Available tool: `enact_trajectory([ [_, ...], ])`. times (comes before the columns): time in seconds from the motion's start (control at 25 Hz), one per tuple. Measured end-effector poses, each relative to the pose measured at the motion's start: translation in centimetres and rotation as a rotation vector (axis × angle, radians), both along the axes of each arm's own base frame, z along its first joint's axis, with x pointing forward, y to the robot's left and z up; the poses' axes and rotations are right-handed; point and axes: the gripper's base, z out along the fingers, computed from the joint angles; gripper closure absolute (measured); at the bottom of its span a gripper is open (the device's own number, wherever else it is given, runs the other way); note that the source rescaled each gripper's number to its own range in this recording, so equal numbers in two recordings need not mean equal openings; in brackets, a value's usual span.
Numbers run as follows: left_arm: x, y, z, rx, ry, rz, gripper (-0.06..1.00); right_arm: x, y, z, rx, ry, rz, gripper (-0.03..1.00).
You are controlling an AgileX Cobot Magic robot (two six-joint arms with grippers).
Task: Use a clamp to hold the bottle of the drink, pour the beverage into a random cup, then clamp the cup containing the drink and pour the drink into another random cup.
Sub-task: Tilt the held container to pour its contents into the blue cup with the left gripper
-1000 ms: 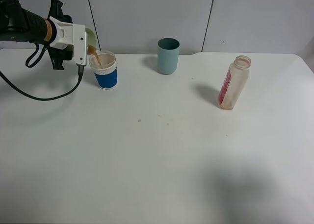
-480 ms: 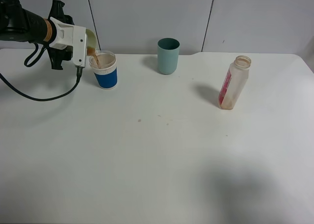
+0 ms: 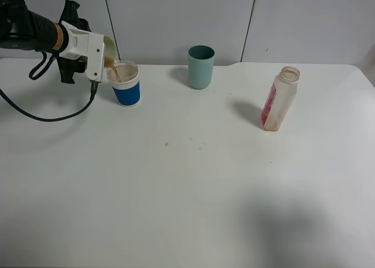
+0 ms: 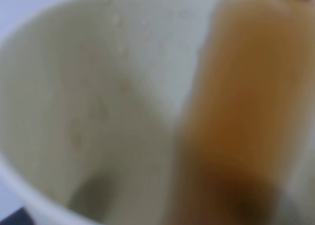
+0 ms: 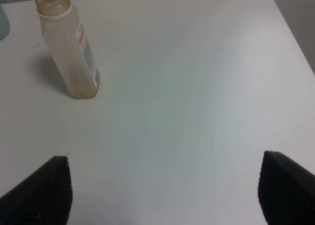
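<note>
At the far left of the exterior high view, my left gripper (image 3: 97, 51) is shut on the pale yellow-green cup (image 3: 109, 44) and holds it tipped on its side. A thin stream of reddish-brown beverage (image 3: 113, 67) runs from the cup's rim into the blue-and-white cup (image 3: 126, 85) just below. The left wrist view is filled by the tipped cup's pale inside (image 4: 98, 112), with the beverage (image 4: 241, 112) flowing along it. The bottle (image 3: 280, 98) (image 5: 69, 48) stands upright at the right, almost drained. My right gripper (image 5: 162, 195) is open, apart from the bottle.
A darker teal tumbler (image 3: 201, 67) stands upright at the back middle of the white table (image 3: 187, 180). A black cable (image 3: 53, 116) loops on the table below the left arm. A grey wall runs behind the table's far edge.
My left gripper has stayed in place and holds the cup at about the same tilt; the pour goes on. The bottle, the teal tumbler and the blue-and-white cup have not moved.
</note>
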Motion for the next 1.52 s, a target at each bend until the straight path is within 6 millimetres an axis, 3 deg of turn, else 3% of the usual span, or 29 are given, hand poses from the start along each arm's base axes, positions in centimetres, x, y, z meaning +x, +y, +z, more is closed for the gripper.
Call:
enact_trajectory([
  [0.96,-0.1,-0.4,0.0,0.090,-0.011,-0.052,0.94,0.0,0.0,0.0,0.000,0.000,0.000,0.37],
  [1.24,0.9,-0.9,1.6,0.117,-0.067,-0.055,0.94,0.0,0.0,0.0,0.000,0.000,0.000,0.37],
  [1.52,0.7,-1.8,1.7,0.131,-0.071,-0.080,0.94,0.0,0.0,0.0,0.000,0.000,0.000,0.37],
])
